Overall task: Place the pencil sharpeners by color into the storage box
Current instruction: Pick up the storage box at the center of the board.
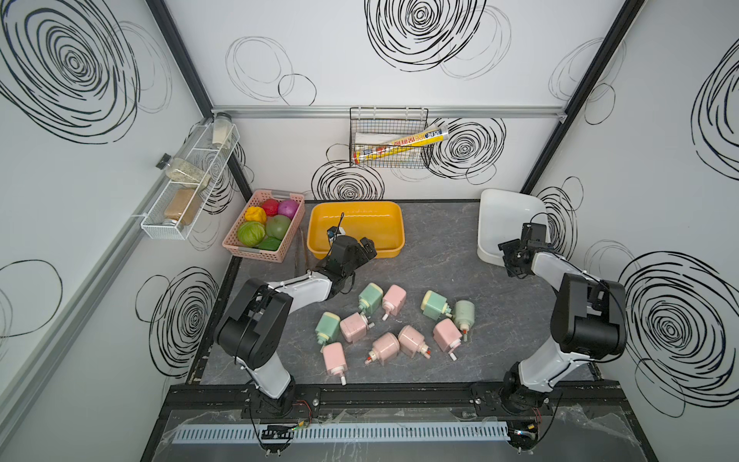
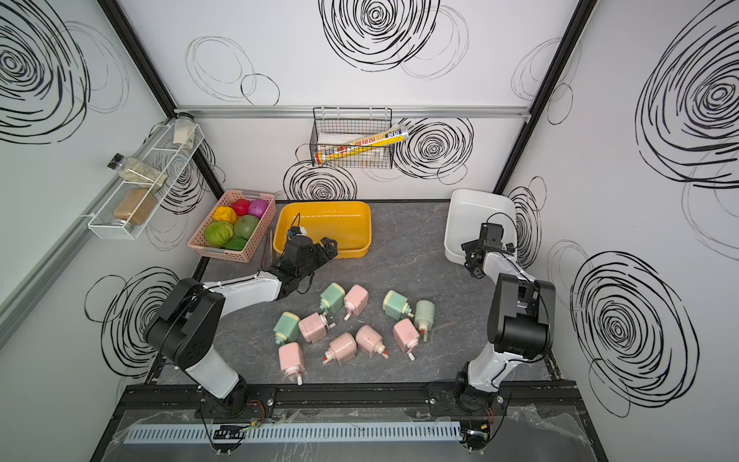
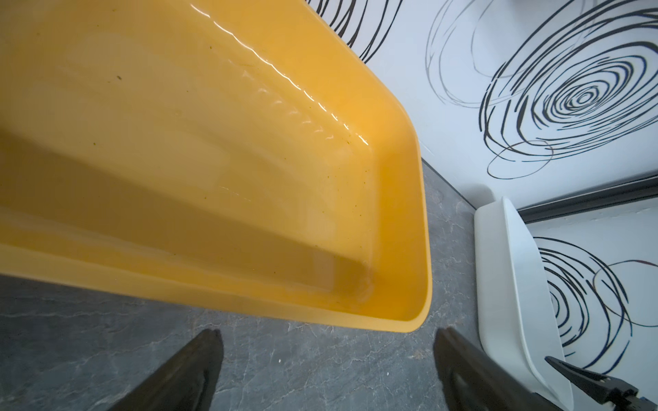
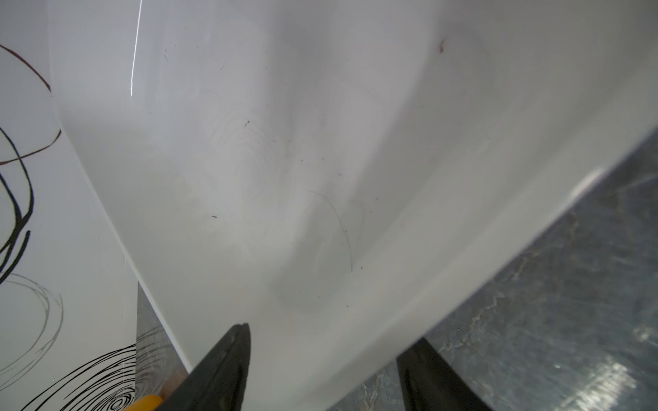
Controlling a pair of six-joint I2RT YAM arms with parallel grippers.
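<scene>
In both top views, six pink pencil sharpeners (image 1: pixel 354 327) (image 2: pixel 314 327) and four green pencil sharpeners (image 1: pixel 371 298) (image 2: pixel 332 295) are lying scattered in a loose cluster on the grey table (image 1: pixel 460 260), low in the middle of the frame. Each is showing a rounded boxy body, a cream end and a small crank sticking out. The left gripper (image 1: pixel 370 248) is hanging at the near rim of the yellow storage box (image 1: pixel 360 206) at upper centre. The right gripper (image 1: pixel 507 259) is sitting at the near edge of the white storage box (image 1: pixel 508 200) at upper right.

The left wrist view is showing the left gripper (image 3: pixel 327 334) at the bottom of the frame, its fingers spread wide and gripping nothing, with the yellow storage box (image 3: pixel 409 213) filling the upper left.

The right wrist view is showing the right gripper (image 4: pixel 331 334) at the bottom edge with its fingers standing apart. The near wall of the white storage box (image 4: pixel 285 142) is running between them, and I cannot tell whether they are touching it.
</scene>
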